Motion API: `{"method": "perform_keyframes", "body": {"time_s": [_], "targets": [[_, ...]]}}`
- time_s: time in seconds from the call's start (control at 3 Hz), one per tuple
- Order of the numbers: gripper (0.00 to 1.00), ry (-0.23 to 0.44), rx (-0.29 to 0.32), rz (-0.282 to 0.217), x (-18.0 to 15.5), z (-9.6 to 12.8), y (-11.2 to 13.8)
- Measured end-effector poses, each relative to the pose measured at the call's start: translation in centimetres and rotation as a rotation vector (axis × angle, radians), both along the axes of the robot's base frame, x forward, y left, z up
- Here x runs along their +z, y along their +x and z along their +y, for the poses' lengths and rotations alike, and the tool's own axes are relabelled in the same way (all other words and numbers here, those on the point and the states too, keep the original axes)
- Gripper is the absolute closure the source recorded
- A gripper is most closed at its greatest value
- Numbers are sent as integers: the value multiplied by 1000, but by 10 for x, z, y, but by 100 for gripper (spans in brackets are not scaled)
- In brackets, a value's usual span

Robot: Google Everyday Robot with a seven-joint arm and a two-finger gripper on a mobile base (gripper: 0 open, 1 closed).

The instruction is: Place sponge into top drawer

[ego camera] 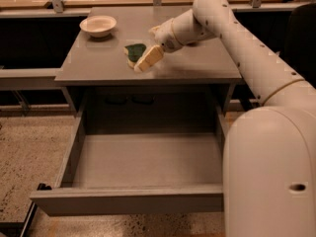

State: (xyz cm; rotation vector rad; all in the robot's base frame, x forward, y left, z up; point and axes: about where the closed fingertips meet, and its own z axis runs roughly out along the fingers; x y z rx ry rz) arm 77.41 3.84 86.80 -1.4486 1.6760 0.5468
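Green scouring face of the sponge (pixel 134 50) points up; it lies flat on the grey tabletop (pixel 197 65), near mid-width. My fingers (pixel 149 57) hang spread apart low over the tabletop, holding nothing. The nearer pale finger overlaps the sponge's right edge, so the sponge sits just left of my tips. Long axis: not readable, since the finger hides part of it.

Top drawer (pixel 128 201): pulled well out below the tabletop's front edge, nothing visible in its grey interior. White bowl (pixel 98 25): back left corner, well apart from the sponge, looks empty.

Judgement: tips must shift left to straddle the sponge, close, then carry it forward and down into the drawer.
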Motion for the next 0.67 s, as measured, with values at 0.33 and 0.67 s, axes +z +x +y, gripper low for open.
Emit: {"method": "perform_keyframes", "body": {"time_s": [0.33, 0.67], "targets": [[0, 23, 21, -13, -2, 25, 26], [0, 32, 22, 10, -15, 37, 40]]}}
